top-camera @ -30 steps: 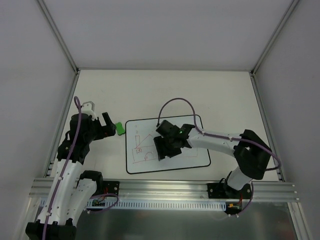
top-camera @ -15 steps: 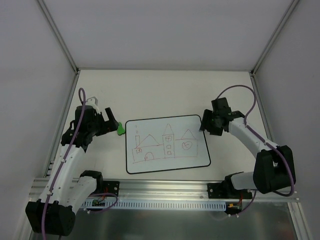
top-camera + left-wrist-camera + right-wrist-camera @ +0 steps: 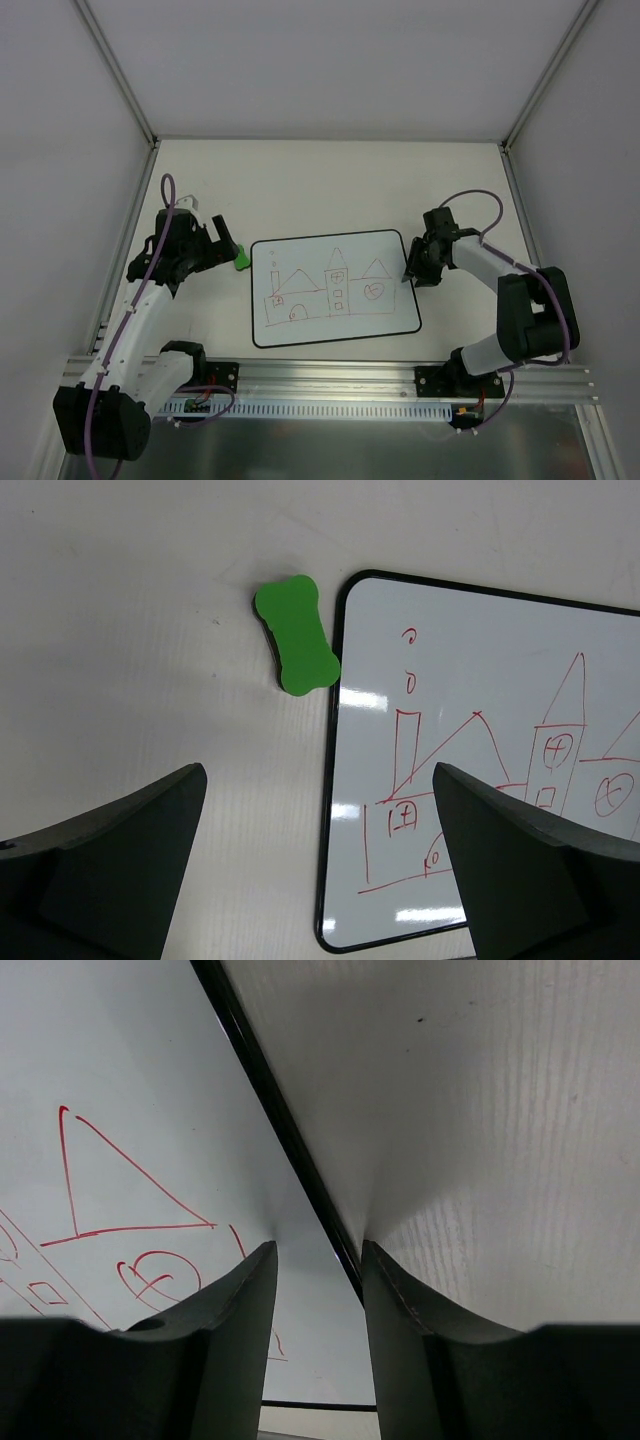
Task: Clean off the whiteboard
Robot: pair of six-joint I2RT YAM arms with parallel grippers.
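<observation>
While both arms lean out from their bases at the near edge, the whiteboard (image 3: pixel 333 288) lies flat in the middle of the pale surface (image 3: pixel 330 190) between them, covered in a thin red drawing of houses. From the left wrist view the board (image 3: pixel 480 760) fills the right half, with its rounded corner and black border in plain sight.

The left arm stands up along the left side and bends at the elbow, its wrist turned inward. That leaves the left end effector (image 3: pixel 228 250) just beside the board's far left corner. Its fingers are spread wide, seen as the two dark tips either side of the left end effector (image 3: pixel 315 780), and nothing is between them. A small green eraser (image 3: pixel 240 259) sits on the surface ahead of those fingers. This bone-shaped block (image 3: pixel 296 634) is right up against the board's border, though I cannot tell whether they touch.

The right arm is folded tightly, with its elbow out to the right and its forearm reaching left. A purple cable loops above the wrist. The right end effector (image 3: pixel 411 274) points down at the board's right edge. Up close, the right end effector (image 3: pixel 315 1250) is partly closed, with a modest gap. The black border runs into that gap, one finger over the board and the other over the bare surface. It grips nothing I can make out.
</observation>
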